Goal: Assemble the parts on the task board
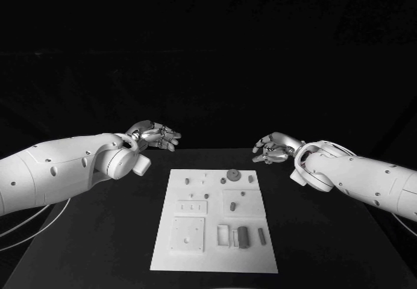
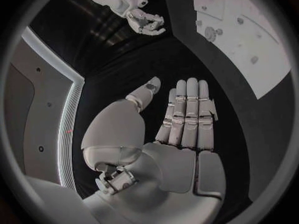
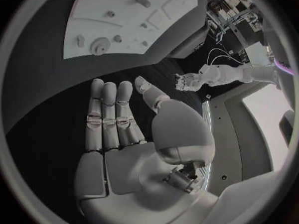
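The white task board [image 1: 216, 253] lies in the middle of the black table, with several small grey parts on it: a round gear-like part [image 1: 234, 175], a short peg [image 1: 233, 206] and oblong blocks [image 1: 242, 236] near its front. My left hand [image 1: 155, 136] hovers beyond the board's far left corner, empty, fingers slightly curled. My right hand [image 1: 273, 149] hovers beyond the far right corner, also empty. In the left wrist view the left hand [image 2: 181, 119] is part open with slightly curled fingers; the board [image 2: 261, 59] is off to one side. The right hand [image 3: 118, 119] is likewise part open, board [image 3: 124, 15] beyond it.
The black table [image 1: 104, 241] has bare room on both sides of the board. The right hand [image 2: 144, 21] appears far off in the left wrist view, and the left hand [image 3: 187, 80] in the right wrist view.
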